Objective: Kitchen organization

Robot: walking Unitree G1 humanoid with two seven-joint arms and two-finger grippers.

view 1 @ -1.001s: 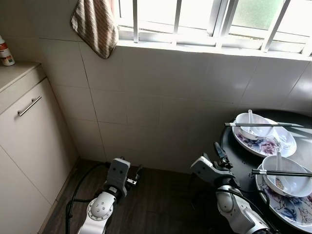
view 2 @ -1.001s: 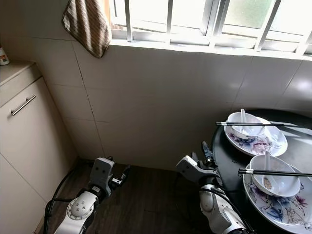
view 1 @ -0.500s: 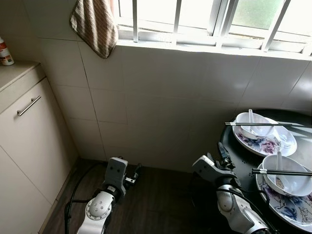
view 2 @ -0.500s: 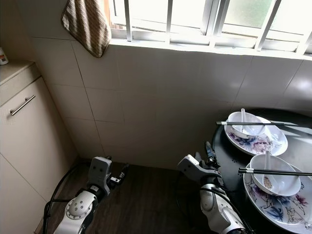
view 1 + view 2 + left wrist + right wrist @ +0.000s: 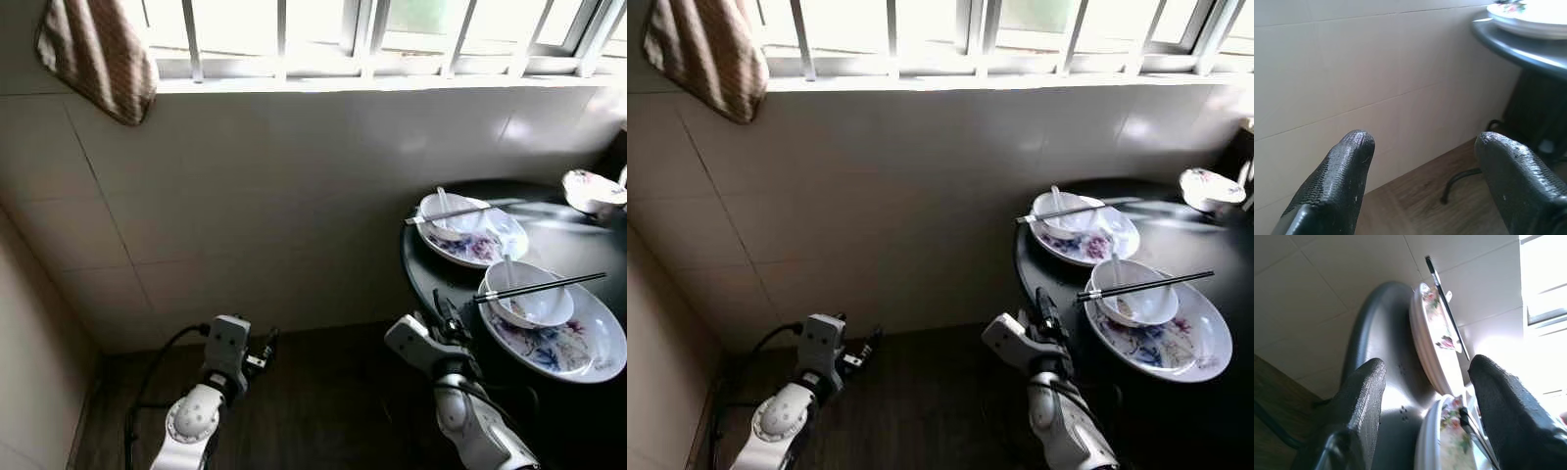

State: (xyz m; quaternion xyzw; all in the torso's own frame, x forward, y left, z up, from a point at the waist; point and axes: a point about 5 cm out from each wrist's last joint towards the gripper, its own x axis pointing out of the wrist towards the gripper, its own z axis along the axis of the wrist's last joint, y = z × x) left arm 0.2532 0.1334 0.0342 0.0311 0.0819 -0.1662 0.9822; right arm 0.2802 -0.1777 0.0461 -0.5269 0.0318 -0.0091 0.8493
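A round black table (image 5: 560,235) stands at the right against the tiled wall. It carries two floral plates, the near plate (image 5: 590,345) and the far plate (image 5: 472,247). Each holds a white bowl (image 5: 529,302) with a spoon and chopsticks (image 5: 541,285) laid across the rim. A third bowl (image 5: 592,190) sits at the far right. My right gripper (image 5: 1427,369) hangs open and empty level with the table's edge, seen low at the right gripper (image 5: 445,313). My left gripper (image 5: 1422,142) is open and empty, high over the floor near the wall.
A striped towel (image 5: 98,54) hangs from the barred window sill at upper left. White wall tiles (image 5: 274,196) face me. Dark wood floor (image 5: 323,392) lies below, with a black cable (image 5: 157,360) beside my left arm and the table's leg (image 5: 1535,117) beyond it.
The camera has turned right: the cabinet has mostly left the picture and more of the table shows, with a third bowl. Both arms still hang at about table height, grippers open.
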